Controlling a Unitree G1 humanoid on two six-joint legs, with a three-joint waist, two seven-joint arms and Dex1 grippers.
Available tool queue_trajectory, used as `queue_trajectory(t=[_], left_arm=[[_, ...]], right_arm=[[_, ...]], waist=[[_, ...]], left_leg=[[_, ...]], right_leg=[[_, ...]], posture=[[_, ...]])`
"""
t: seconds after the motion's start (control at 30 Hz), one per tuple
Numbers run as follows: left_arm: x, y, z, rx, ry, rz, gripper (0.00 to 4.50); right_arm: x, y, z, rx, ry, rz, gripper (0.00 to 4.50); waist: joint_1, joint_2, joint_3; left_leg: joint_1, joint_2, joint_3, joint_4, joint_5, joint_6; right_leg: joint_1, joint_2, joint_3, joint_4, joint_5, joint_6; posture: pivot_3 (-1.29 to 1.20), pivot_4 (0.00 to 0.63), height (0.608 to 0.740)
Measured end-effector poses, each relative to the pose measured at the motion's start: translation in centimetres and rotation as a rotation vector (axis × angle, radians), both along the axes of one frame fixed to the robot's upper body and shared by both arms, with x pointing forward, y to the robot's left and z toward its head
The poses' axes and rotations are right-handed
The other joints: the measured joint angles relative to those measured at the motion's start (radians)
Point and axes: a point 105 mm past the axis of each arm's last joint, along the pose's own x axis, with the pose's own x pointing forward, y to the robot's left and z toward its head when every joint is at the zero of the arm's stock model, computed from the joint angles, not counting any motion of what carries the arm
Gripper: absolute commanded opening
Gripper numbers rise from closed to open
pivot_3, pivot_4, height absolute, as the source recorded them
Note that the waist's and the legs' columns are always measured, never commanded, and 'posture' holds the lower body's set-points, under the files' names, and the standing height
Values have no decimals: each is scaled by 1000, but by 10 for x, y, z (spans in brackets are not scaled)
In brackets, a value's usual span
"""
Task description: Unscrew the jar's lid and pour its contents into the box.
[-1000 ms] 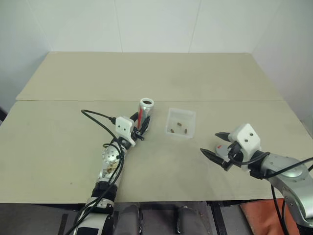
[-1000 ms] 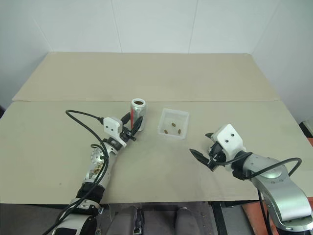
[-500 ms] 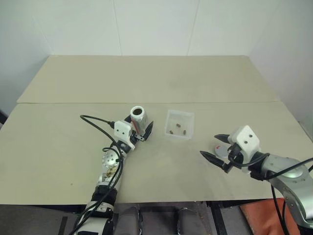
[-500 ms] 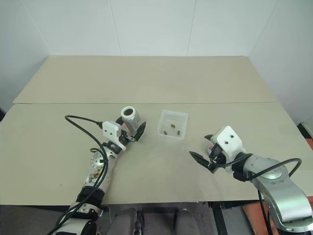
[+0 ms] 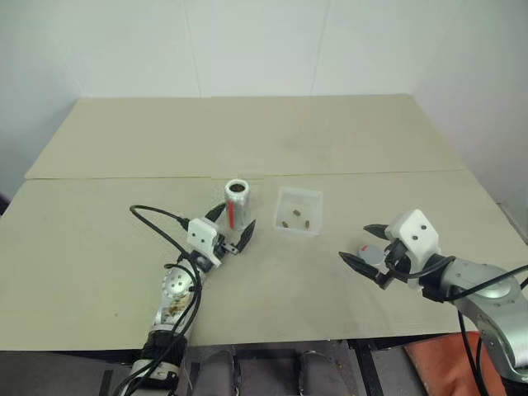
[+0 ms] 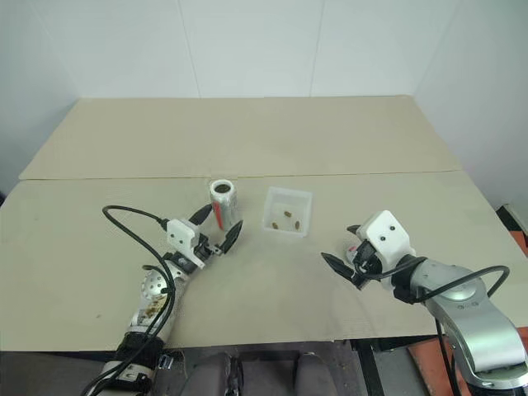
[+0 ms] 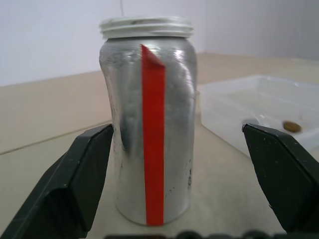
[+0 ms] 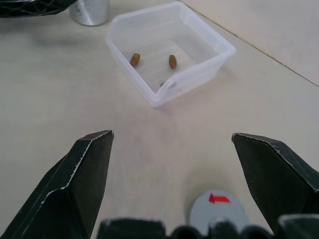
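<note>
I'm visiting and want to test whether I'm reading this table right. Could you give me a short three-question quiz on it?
1. True or false: the jar stands upright with its lid off.
2. Where do the brown pieces lie? A) on the table B) in the box C) in the jar
3. Which gripper has the grey lid lying on the table beneath it?

Key: 1 true. 2 B. 3 the right gripper; the left gripper, open, is near the jar.

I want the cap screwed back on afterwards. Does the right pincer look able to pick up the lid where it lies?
Probably yes. The lid lies flat on the table directly below the open right pincer, between its fingers, with nothing over it; the box sits clear of it.
</note>
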Motion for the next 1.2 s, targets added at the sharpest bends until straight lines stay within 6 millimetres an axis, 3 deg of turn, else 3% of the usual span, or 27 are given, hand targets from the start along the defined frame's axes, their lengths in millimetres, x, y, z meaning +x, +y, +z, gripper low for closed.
queue_trajectory(t=[0.37,0.53,0.63,0.8,1.03,1.2], left_arm=[[-22,32,-11,33,35,128,4479],[-53,49,-18,51,137,20,4479],[-73,65,0,81,163,-129,4479],[-95,101,51,308,168,-359,4479],[-117,118,94,367,219,-527,4479],[-119,116,100,378,230,-565,4479]], right_arm=[[1,-1,-2,-2,11,2,4500],[0,-3,-2,-11,24,13,4500],[-9,-11,-1,-26,38,40,4500],[-30,-42,13,-97,45,98,4500],[-63,-73,38,-140,37,195,4500],[-71,-82,41,-195,37,203,4500]], waist=[[-10,0,-2],[-8,0,-1],[1,0,-1],[12,0,-1],[14,0,-1],[12,-1,-1]], left_leg=[[4,1,3,-7,1,-1],[3,4,4,-7,1,-1],[3,4,5,-6,1,-1],[3,4,6,-6,0,-1],[5,4,7,-7,0,-2],[5,4,8,-7,0,-2]], right_leg=[[0,0,3,0,0,-1],[-1,0,3,1,-1,-2],[-1,0,1,0,-1,-3],[0,0,1,-2,-1,-3],[1,1,1,-2,-1,-4],[1,1,1,-2,-2,-4]], posture=[[0,150,740],[0,150,740],[0,150,740],[0,150,740],[0,150,740],[0,150,740]])
